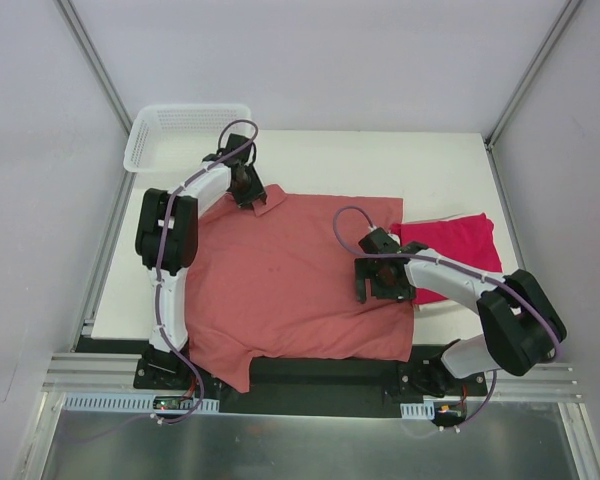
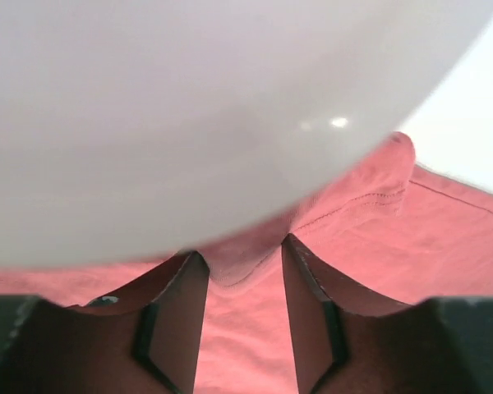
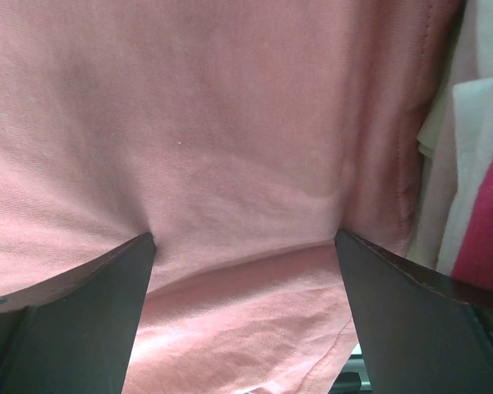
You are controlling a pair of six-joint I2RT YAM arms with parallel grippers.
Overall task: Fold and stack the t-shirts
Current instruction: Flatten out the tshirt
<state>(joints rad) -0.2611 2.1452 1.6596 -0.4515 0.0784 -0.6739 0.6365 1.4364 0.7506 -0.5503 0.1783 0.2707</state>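
Note:
The salmon-pink t-shirt [image 1: 280,290] lies spread flat across the middle of the white table [image 1: 380,160], one sleeve hanging over the near edge. My left gripper [image 1: 245,190] is down at the shirt's far-left corner. In the left wrist view [image 2: 245,258] its jaws stand partly open with a raised pucker of pink cloth [image 2: 444,246] between the tips. My right gripper [image 1: 380,288] rests on the shirt's right edge. In the right wrist view [image 3: 245,238] it is wide open, pressed onto pink cloth [image 3: 230,123]. The crimson-magenta t-shirt [image 1: 460,245] lies folded at the right and also shows in the right wrist view [image 3: 489,238].
A white mesh basket [image 1: 185,135] stands at the table's far-left corner, just behind my left arm. Grey walls with metal posts close in the table on three sides. A blurred white surface [image 2: 189,98] fills the top of the left wrist view.

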